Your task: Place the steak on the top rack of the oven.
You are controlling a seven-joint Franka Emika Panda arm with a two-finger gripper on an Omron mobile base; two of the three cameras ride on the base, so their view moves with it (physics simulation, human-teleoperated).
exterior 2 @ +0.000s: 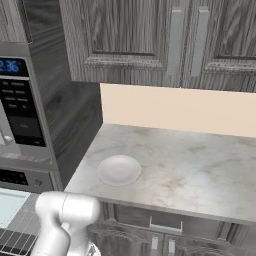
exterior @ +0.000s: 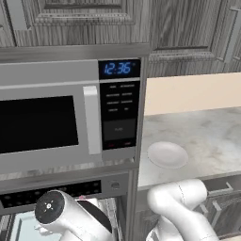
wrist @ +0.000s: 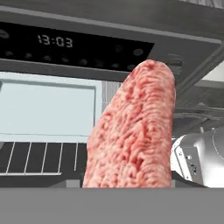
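One steak (wrist: 131,131), standing on end right in front of the pincer. One oven (wrist: 87,26) beyond it, with one black control strip (wrist: 74,48) carrying one clock readout, above the pincer. One wire rack (wrist: 43,157) shows inside the oven, ahead and off to one side of the steak. One microwave (exterior: 56,117) sits above the oven, with one blue clock (exterior: 117,68). One white plate (exterior 2: 119,170) lies on one marble counter (exterior 2: 200,170), well off to the side of the pincer. Several grey cupboard doors (exterior 2: 125,35) hang overhead; exact count unclear.
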